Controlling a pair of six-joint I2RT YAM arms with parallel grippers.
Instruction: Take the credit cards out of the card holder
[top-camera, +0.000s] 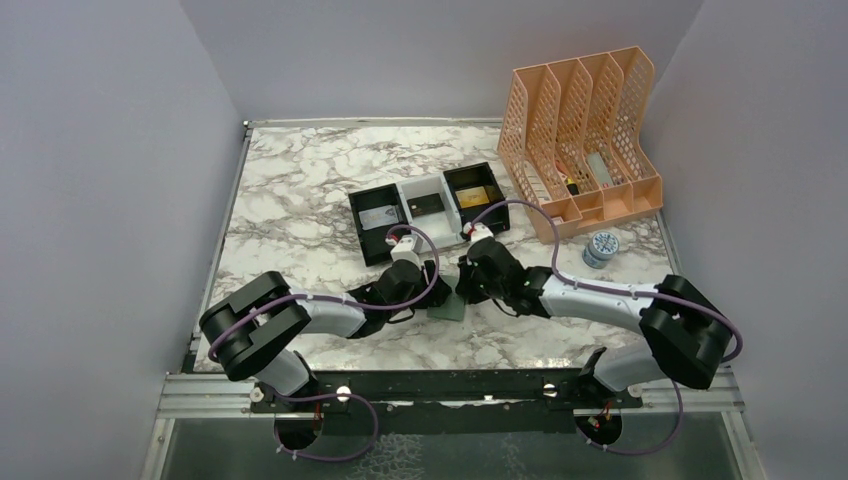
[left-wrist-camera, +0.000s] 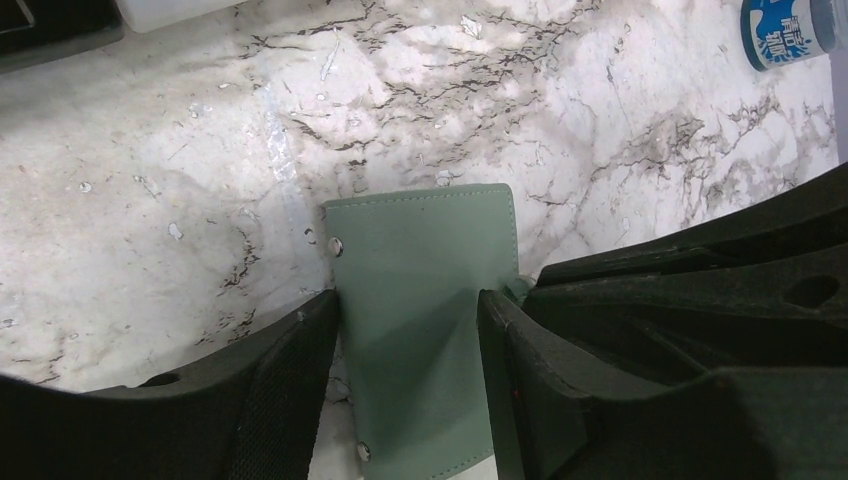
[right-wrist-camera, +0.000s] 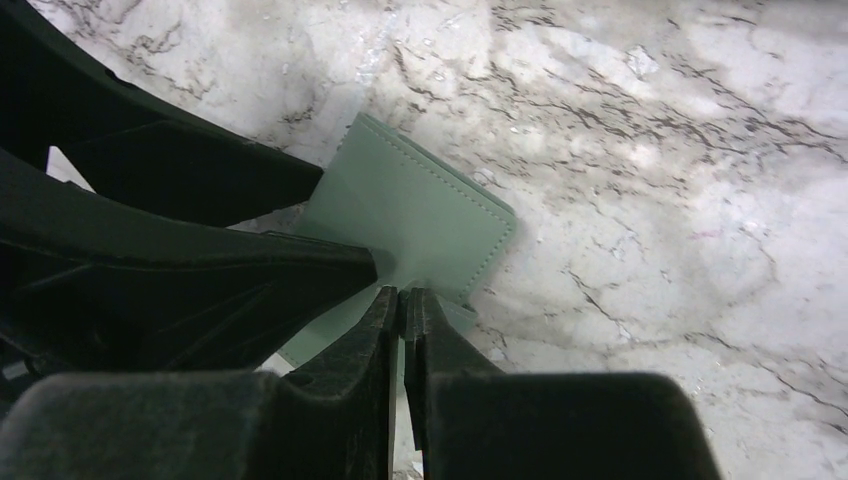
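Note:
The sage-green card holder (top-camera: 448, 306) lies closed on the marble table between both grippers. In the left wrist view the card holder (left-wrist-camera: 420, 290) lies flat with my left gripper (left-wrist-camera: 405, 315) open, one finger at each long side, and a sliver of table shows beside the left finger (left-wrist-camera: 290, 390). My right gripper (right-wrist-camera: 405, 296) is shut on the small tab at the card holder's (right-wrist-camera: 420, 210) right edge. It shows as a black shape at the right in the left wrist view (left-wrist-camera: 700, 290). No credit cards are visible in the card holder; the inside is hidden.
A black-and-white three-compartment tray (top-camera: 383, 238) stands just behind the grippers. An orange file organizer (top-camera: 580, 130) stands at the back right, with a small blue-and-white tub (top-camera: 601, 248) in front of it, also in the left wrist view (left-wrist-camera: 785, 30).

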